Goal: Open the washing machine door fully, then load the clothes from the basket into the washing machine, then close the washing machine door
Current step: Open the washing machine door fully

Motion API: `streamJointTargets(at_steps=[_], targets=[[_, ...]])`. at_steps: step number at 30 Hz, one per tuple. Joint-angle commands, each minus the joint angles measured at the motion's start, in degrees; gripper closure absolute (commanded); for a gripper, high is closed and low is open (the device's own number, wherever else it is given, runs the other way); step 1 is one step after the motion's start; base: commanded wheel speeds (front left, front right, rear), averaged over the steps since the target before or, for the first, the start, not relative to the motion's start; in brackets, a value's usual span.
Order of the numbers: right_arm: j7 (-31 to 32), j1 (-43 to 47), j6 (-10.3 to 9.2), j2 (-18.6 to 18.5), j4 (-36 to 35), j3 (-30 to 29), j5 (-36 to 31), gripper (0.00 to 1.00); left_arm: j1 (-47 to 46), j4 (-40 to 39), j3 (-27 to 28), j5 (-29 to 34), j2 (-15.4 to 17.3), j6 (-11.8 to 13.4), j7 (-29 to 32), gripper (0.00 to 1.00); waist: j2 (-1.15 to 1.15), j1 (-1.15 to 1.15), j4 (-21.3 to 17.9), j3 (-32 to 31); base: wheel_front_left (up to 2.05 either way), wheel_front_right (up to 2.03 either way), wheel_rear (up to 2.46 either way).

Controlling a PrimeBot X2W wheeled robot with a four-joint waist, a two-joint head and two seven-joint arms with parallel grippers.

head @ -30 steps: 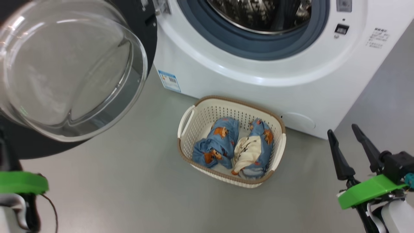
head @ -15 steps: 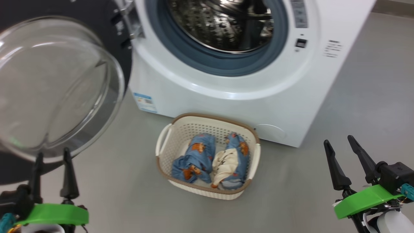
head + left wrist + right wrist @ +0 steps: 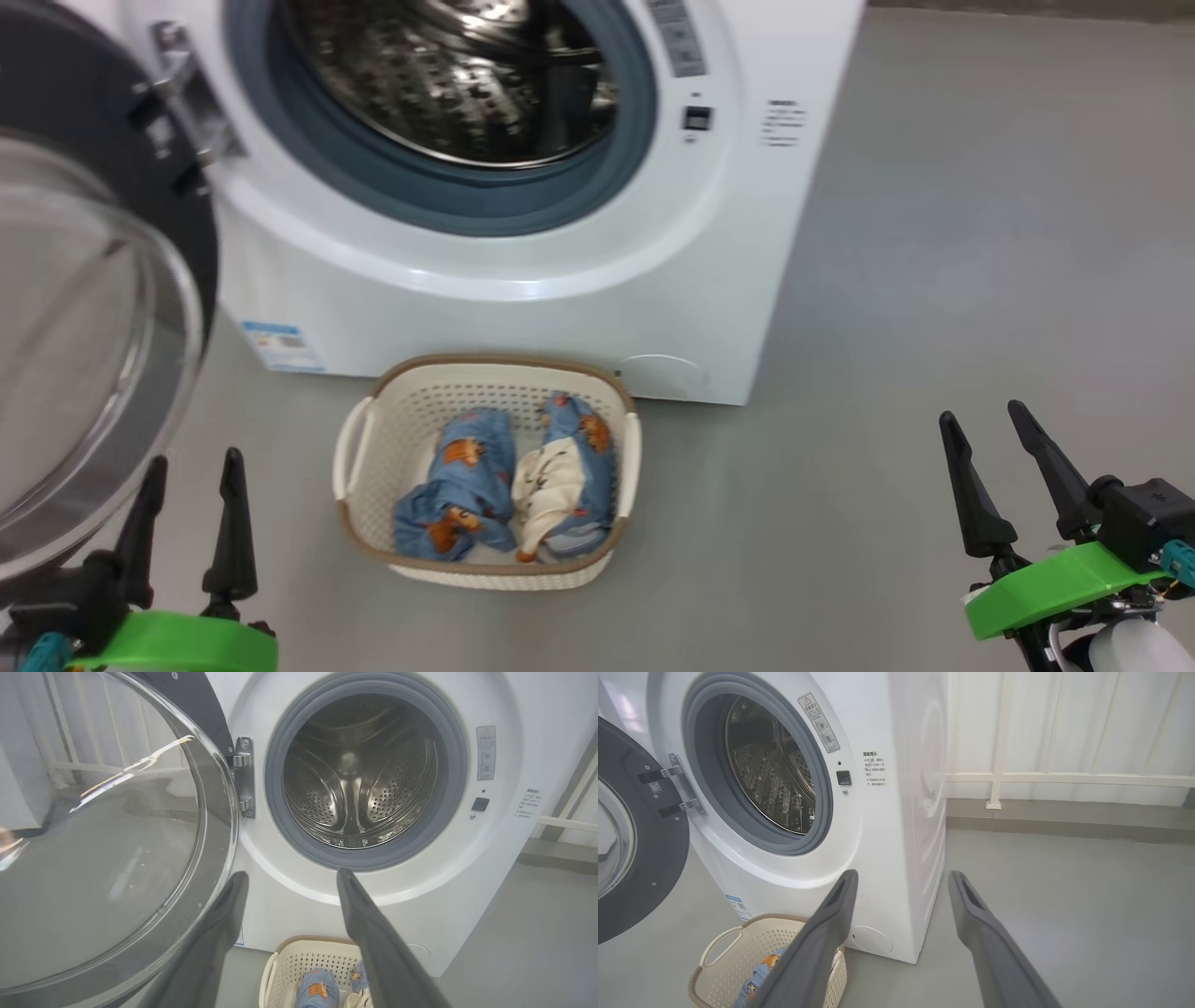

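I have the big white front-loading washing machine point(image 3: 523, 308) standing on the grey floor point(image 3: 887, 280) ahead of me. Its perforated steel drum point(image 3: 448, 75) shows behind the grey-blue rubber seal point(image 3: 485, 201). The large round washing machine door point(image 3: 93, 355), a glossy black rim around a bulging clear glass bowl, hangs wide open on its hinge at the machine's left side, with the bowl bulging toward me.

The small cream perforated plastic basket point(image 3: 369, 448) with its brown woven-look rim sits on the floor just in front of the machine's lower front edge, below the drum opening. The clothes point(image 3: 504, 481), two light blue garments with orange cartoon prints, lie side by side inside it. The right one shows a cream panel.

My left gripper point(image 3: 193, 459) hovers near the door's lower edge, fingers spread apart in open air. My right gripper point(image 3: 982, 413) hovers over the floor well to the basket's right, fingers likewise apart.
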Motion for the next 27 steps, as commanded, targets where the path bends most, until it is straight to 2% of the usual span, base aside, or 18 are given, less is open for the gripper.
streamJointTargets(at_steps=[1,15,27], targets=[[-0.59,0.57,0.25,-0.69,-1.29,0.77,0.1,0.0,0.05,-1.66,1.63,-0.72,1.87,0.04,-0.3,0.0,0.0,0.0,-4.27,-0.52,0.0,0.0,0.0],[-0.59,2.13,0.25,-0.32,-1.41,0.38,0.24,0.0,2.86,-0.93,2.15,-1.68,2.03,0.04,-0.3,0.0,0.0,0.0,-11.26,-1.7,0.0,0.0,0.0],[-0.59,2.44,0.25,0.35,-1.83,-0.17,0.11,0.0,2.73,-0.23,1.77,-2.69,2.15,0.03,-0.3,0.0,0.0,0.0,-11.91,-1.16,0.0,0.0,0.0]])
